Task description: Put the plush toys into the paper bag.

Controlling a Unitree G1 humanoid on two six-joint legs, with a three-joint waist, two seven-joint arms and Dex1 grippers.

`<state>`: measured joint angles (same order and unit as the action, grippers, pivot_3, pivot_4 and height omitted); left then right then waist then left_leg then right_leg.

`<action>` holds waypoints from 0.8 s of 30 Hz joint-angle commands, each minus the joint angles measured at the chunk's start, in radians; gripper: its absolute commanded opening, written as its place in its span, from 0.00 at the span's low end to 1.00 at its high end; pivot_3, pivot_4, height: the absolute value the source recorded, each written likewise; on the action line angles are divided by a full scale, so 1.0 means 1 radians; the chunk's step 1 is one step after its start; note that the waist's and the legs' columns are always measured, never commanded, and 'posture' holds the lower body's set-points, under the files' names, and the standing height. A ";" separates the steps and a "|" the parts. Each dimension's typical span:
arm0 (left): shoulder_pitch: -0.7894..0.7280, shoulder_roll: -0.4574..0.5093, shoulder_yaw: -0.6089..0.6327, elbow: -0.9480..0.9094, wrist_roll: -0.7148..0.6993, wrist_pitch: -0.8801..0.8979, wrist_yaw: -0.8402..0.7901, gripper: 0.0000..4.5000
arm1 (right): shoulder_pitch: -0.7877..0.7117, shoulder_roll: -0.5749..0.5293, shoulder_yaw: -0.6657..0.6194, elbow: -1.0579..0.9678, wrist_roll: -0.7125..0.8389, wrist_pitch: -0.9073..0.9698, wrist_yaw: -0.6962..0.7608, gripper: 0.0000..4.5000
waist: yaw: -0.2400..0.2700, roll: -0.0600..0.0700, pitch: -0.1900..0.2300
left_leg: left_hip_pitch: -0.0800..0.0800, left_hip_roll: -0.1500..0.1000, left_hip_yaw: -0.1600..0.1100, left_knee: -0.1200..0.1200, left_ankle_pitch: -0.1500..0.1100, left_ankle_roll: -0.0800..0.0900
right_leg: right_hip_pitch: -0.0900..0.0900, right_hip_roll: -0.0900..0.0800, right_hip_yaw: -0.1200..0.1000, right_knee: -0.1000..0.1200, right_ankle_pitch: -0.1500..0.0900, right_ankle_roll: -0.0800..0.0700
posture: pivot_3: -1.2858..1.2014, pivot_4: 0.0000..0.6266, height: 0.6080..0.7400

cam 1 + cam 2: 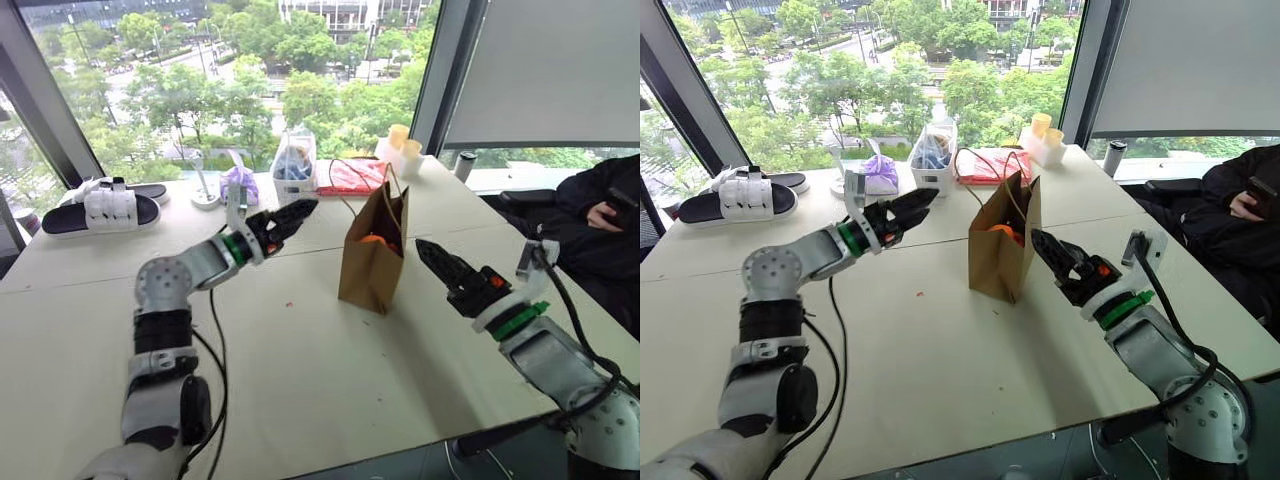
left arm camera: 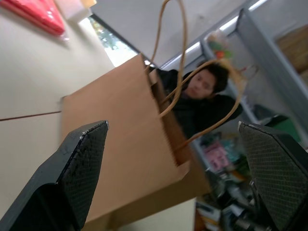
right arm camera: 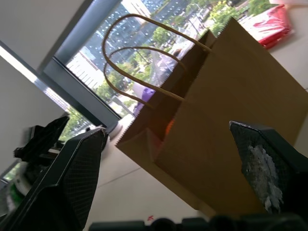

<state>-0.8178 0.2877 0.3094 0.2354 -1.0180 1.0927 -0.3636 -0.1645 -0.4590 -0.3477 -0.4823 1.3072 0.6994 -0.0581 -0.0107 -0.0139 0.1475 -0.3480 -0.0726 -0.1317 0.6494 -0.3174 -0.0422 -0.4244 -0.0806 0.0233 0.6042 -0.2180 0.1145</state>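
Observation:
The brown paper bag [image 1: 372, 262] stands upright in the middle of the table, its loop handles raised. An orange plush toy [image 1: 374, 240] shows inside the bag's open top. My left gripper [image 1: 298, 215] hovers above the table to the left of the bag and points toward it, open and empty. On the bag's right, my right gripper [image 1: 425, 250] is close to its side, also open and empty. The left wrist view has the bag [image 2: 125, 144] framed between the spread fingers [image 2: 82, 163]. In the right wrist view, the bag [image 3: 216, 120] sits between the wide fingers [image 3: 77, 168].
At the back of the table lie a clear plastic bag of blue items [image 1: 294, 165], a red packet [image 1: 355, 177], a purple pouch [image 1: 240, 183] and yellow cups [image 1: 405, 145]. Sandals [image 1: 100, 210] rest at the far left. A person [image 1: 600, 215] sits at the right.

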 commanded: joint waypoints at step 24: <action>0.027 -0.030 -0.369 -0.170 0.351 -0.290 -0.456 1.00 | -0.158 -0.013 0.174 0.095 -0.393 0.027 0.246 0.01 | 0.015 0.000 0.000 | 0.007 0.001 0.001 -0.002 -0.001 0.004 | 0.010 -0.001 0.000 -0.009 0.000 0.000 | 0.52 0.24 1.00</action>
<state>-0.7894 0.2554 -0.0470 0.1176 -0.6506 0.7985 -0.7950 -0.3048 -0.4816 -0.1677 -0.3586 0.9158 0.7259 0.1763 0.0044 -0.0136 0.1474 -0.3413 -0.0717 -0.1304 0.6474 -0.3185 -0.0382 -0.4141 -0.0812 0.0231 0.5956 -0.2180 0.1146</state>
